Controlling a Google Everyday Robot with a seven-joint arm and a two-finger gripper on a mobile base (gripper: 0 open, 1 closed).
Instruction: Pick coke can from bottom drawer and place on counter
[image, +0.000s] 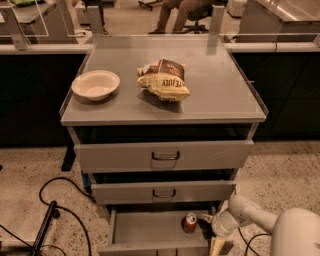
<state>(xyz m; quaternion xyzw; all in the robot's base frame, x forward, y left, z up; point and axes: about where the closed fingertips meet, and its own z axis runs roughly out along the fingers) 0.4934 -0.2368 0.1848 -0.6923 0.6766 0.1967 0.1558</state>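
The coke can (189, 223) stands upright, red with a silver top, in the right part of the open bottom drawer (145, 231). My gripper (206, 223) reaches in from the lower right, just to the right of the can, at the drawer's right end. A pale finger tip shows beside the can. The grey counter (220, 85) tops the cabinet, well above the can.
A white bowl (96, 84) and a yellow-brown chip bag (164, 80) lie on the counter. The two upper drawers (165, 156) stand slightly open above the bottom one. Black cables (60, 210) trail on the speckled floor at left. A ledge with glass panels runs behind.
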